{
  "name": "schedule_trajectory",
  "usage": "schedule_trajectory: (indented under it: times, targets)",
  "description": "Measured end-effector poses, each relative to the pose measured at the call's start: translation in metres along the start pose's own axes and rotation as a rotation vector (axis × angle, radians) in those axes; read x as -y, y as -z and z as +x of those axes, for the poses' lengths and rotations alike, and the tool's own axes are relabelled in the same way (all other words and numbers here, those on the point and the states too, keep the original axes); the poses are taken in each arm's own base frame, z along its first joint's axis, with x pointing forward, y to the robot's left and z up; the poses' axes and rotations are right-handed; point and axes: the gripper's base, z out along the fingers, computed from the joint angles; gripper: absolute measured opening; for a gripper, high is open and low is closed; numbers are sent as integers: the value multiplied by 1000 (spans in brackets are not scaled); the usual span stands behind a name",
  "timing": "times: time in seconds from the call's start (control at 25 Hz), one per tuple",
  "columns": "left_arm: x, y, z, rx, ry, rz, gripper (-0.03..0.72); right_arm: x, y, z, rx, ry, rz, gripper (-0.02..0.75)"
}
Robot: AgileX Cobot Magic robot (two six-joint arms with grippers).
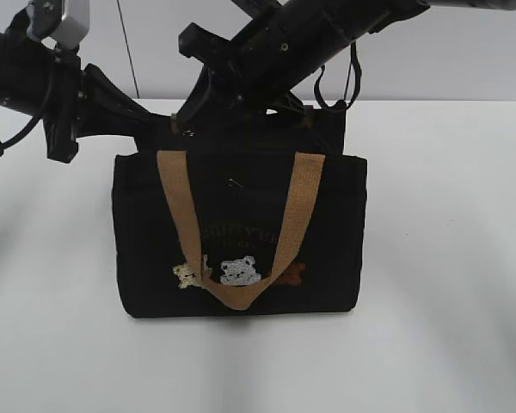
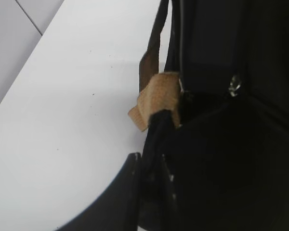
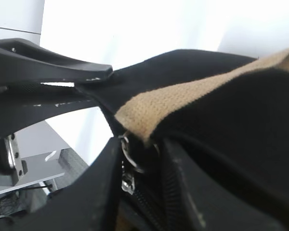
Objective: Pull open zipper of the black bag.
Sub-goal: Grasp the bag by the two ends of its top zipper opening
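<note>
Boxy black fabric bag upright on white bench. Right wrist view shows silver zipper pull between right gripper fingers – closure unclear. Left gripper pinching bag corner – interior unseen.

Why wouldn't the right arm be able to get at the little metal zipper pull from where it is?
It probably can: the right gripper already straddles the zipper pull, with nothing between them.

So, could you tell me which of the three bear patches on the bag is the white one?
The middle patch on the black bag is white, sitting inside the tan handle loop. The cream one lies left of it, the brown one right.
</note>
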Motion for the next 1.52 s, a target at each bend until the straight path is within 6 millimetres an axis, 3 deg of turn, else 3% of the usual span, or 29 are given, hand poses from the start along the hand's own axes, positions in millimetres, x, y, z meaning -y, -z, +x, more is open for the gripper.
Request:
schedule_trajectory:
  times: [0.32,0.44,0.52,0.72,0.88,0.96,1.16,1.28,1.52]
  targets:
    - [1,0,0,-3,-6,9,54,-4,9,-1,24,99,29,171]
    - [2,0,1,-7,-14,23,54,-7,21,-2,44,169,95,20]
    - [2,0,1,-7,-15,24,54,-7,29,-2,52,203,151,-15]
    - [2,0,1,-7,-16,25,54,-6,42,0,50,231,255,-15]
    - [2,0,1,-6,-14,25,54,-12,42,4,16,186,193,-8]
    - [2,0,1,-6,-14,25,54,-16,41,8,-21,168,139,66]
    - [2,0,1,-6,-13,25,54,-19,29,10,-60,95,26,424]
    - [2,0,1,-6,-13,25,54,-13,19,10,-81,61,2,478]
    - [2,0,0,1,-7,21,54,-6,9,10,-99,40,-1,494]
